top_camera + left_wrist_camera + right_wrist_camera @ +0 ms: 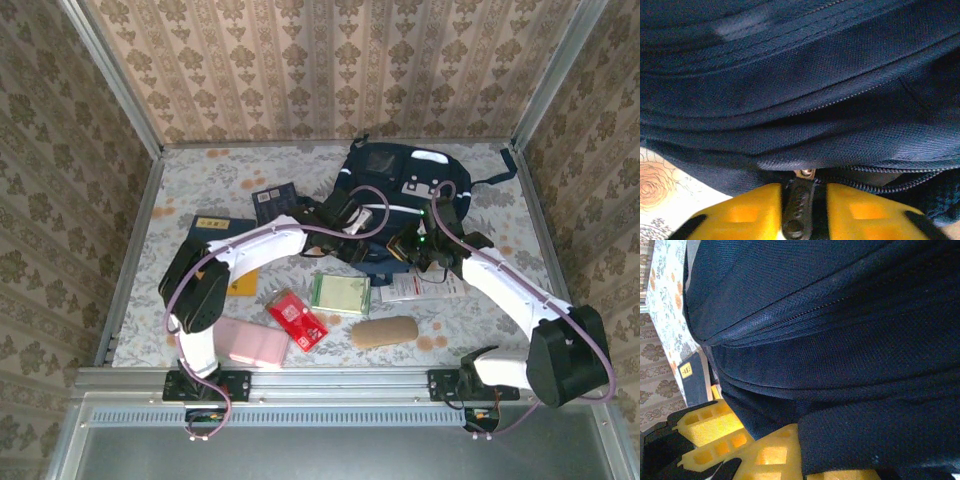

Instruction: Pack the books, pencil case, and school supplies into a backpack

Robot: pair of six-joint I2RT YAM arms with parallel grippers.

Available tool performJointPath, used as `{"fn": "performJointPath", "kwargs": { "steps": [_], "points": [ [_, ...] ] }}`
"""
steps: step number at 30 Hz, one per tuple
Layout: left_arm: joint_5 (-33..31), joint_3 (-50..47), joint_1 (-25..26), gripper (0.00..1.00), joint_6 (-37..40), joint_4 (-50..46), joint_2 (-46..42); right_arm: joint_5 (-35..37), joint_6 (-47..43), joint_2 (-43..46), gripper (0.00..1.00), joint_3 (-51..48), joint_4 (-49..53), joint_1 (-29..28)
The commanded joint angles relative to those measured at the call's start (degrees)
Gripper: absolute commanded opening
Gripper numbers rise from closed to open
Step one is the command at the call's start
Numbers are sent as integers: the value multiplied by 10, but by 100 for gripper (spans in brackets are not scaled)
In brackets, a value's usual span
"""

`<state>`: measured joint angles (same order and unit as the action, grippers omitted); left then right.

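Note:
The navy backpack (400, 195) lies at the back middle of the table. My left gripper (345, 215) is at its left edge; in the left wrist view its yellow fingers (747, 210) are shut on a black zipper pull (799, 205) below the dark fabric (805, 90). My right gripper (425, 245) is at the backpack's near edge, shut on a fold of its fabric (875, 440). Three books lie left of the bag: dark navy (272, 203), blue with a yellow label (215, 225), and orange-yellow (243, 283) under my left arm. A red packet (296, 318), green pad (340, 293), white packet (420, 288) and tan pencil case (385, 332) lie in front.
A flat pink pouch (250, 342) lies near the left arm's base. Metal rails (130, 250) edge the table on both sides, and wallpapered walls stand behind. The blue book's yellow label (687, 370) shows at the left of the right wrist view.

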<state>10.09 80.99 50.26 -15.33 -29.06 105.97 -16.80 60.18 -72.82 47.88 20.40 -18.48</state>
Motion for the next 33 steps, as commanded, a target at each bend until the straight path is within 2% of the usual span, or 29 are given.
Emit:
{"fn": "performJointPath", "kwargs": {
  "steps": [1,4,6,13,24,29,31,33],
  "points": [
    [-9,21,5,13,27,-26,11,-43,-11,1,0,24,-30,-5],
    [-17,19,4,1,36,-32,5,-31,-29,0,0,32,-12,-2],
    [-33,15,1,0,38,-37,-1,-27,-36,2,0,33,-5,1],
    [-43,-29,-36,0,9,-14,-32,-20,-49,19,0,25,5,14],
    [-10,-85,-94,0,-39,44,-46,-35,-77,37,0,20,7,35],
    [21,-118,-114,0,-60,96,-68,-5,-100,52,0,20,43,63],
    [39,-127,-109,0,-71,124,-77,19,-115,53,4,26,64,68],
    [63,-132,-88,0,-86,156,-72,37,-134,49,15,31,75,72]
  ]
}}
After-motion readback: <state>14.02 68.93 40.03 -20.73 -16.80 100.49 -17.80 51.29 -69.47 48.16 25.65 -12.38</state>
